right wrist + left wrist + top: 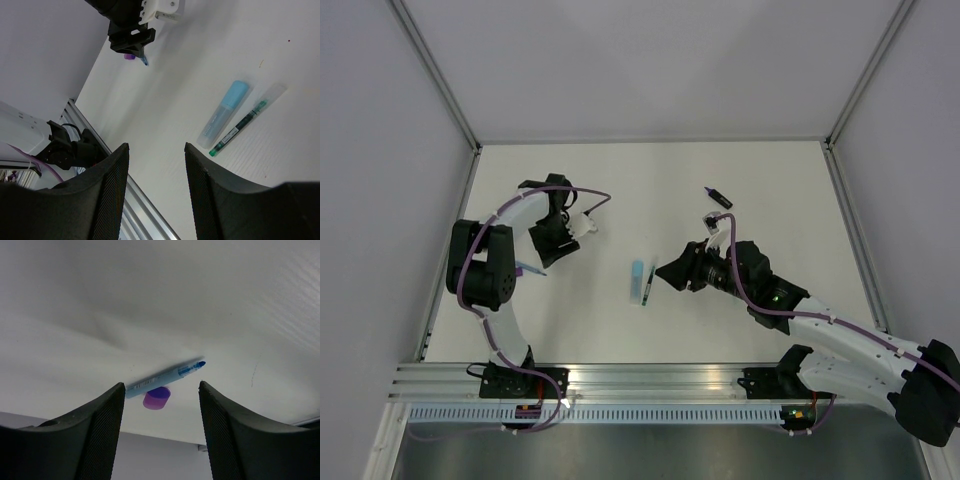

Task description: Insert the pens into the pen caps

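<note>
A thin blue pen [165, 376] lies on the white table with a short purple cap [157, 398] touching its side. My left gripper [160, 432] is open and empty, hovering just short of them; it also shows in the top view [544, 258], with the pen [531, 268] beside it. A pale-blue highlighter [222, 115] and a thin dark pen [239, 126] lie side by side mid-table. My right gripper [156, 192] is open and empty, just right of them in the top view [666, 272]. A black-and-purple marker [718, 197] lies at the back right.
The white table [760, 170] is walled by grey panels and aluminium posts. An aluminium rail [650, 382] runs along the near edge by the arm bases. In the right wrist view the left gripper [131, 37] shows above the purple cap [129, 56].
</note>
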